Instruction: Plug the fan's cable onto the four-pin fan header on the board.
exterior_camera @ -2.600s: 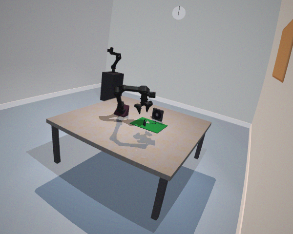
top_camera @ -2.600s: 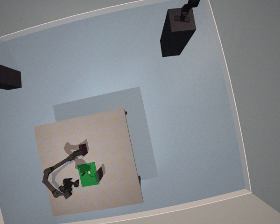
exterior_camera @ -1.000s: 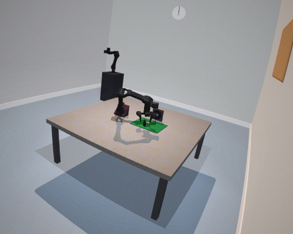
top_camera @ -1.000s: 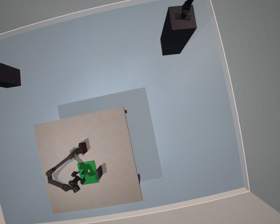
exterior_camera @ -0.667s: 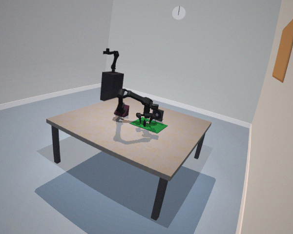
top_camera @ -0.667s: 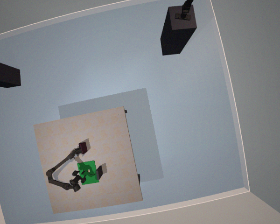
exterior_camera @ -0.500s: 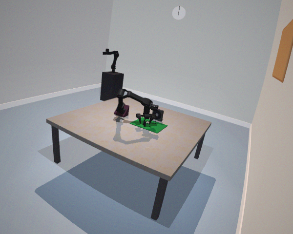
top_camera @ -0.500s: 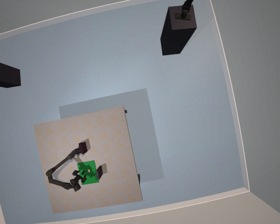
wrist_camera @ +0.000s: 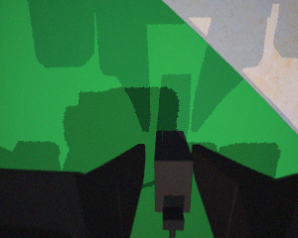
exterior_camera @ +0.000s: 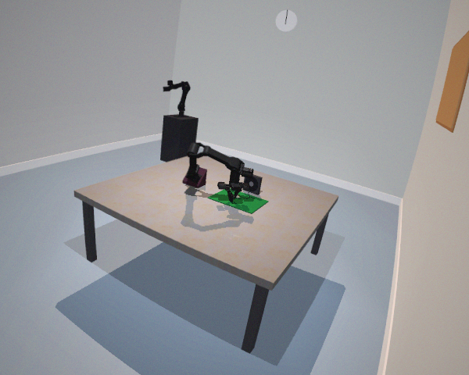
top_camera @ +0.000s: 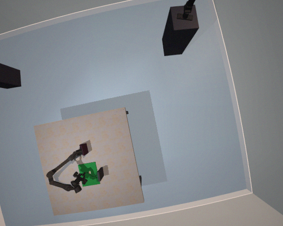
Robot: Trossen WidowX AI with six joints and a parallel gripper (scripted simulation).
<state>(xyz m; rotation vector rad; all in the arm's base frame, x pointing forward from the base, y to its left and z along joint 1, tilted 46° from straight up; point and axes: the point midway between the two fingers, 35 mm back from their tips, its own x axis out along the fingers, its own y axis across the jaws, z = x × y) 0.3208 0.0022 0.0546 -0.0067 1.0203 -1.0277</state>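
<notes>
The green board [top_camera: 94, 181] [exterior_camera: 255, 205] [wrist_camera: 15, 99] lies flat on the table. The fan [top_camera: 100, 174] [exterior_camera: 252, 184] stands upright beside it. The small pale header [top_camera: 89, 172] shows on the board in the top view; it is out of sight in the wrist view. The dark plug [wrist_camera: 173, 184] stands between the fingers of my gripper [top_camera: 84, 177] [exterior_camera: 232, 200] [wrist_camera: 168, 151], low over the board. The fingers are partly closed: a narrow green gap shows left of the plug, and the right finger is very close to it. Whether that finger touches cannot be told. The cable [wrist_camera: 172, 234] leaves the plug's near end.
The arm's maroon base block [top_camera: 83, 149] [exterior_camera: 201, 177] stands on the table [top_camera: 112, 192] [exterior_camera: 145, 209] beside the board. The fan is the nearest tall thing to the gripper. A dark pedestal [top_camera: 179, 38] [exterior_camera: 179, 137] with another arm stands off the table.
</notes>
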